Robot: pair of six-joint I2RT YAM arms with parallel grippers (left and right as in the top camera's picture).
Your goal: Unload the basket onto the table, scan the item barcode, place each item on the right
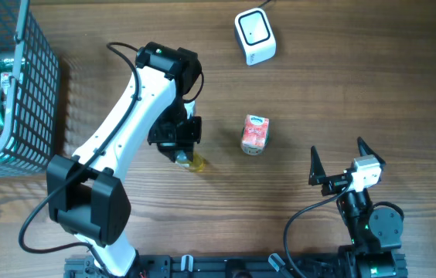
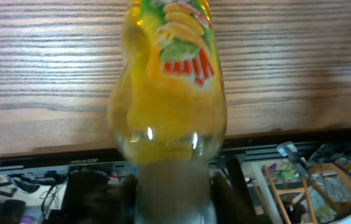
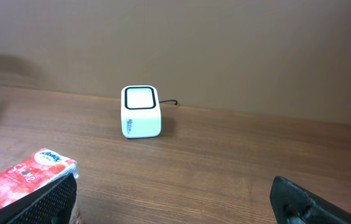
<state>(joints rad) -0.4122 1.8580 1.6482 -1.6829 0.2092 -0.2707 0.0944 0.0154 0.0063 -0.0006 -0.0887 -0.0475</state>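
Note:
A yellow drink bottle (image 1: 192,161) with a fruit label stands upright on the table under my left gripper (image 1: 181,150). In the left wrist view the bottle (image 2: 169,93) fills the frame, and my left gripper (image 2: 175,193) has a dark, blurred finger on each side of its clear end. Whether those fingers press on the bottle cannot be made out. The white barcode scanner (image 1: 254,35) stands at the far side, window up, also seen as the scanner (image 3: 141,112). My right gripper (image 1: 335,158) stands wide open near the front right, holding nothing; in its own wrist view the right gripper (image 3: 175,199) frames the scanner on the wood.
A red and white tissue pack (image 1: 255,134) lies mid-table, the same tissue pack (image 3: 26,177) beside my right gripper's left finger. A wire basket (image 1: 17,100) with several packaged goods stands at the far left.

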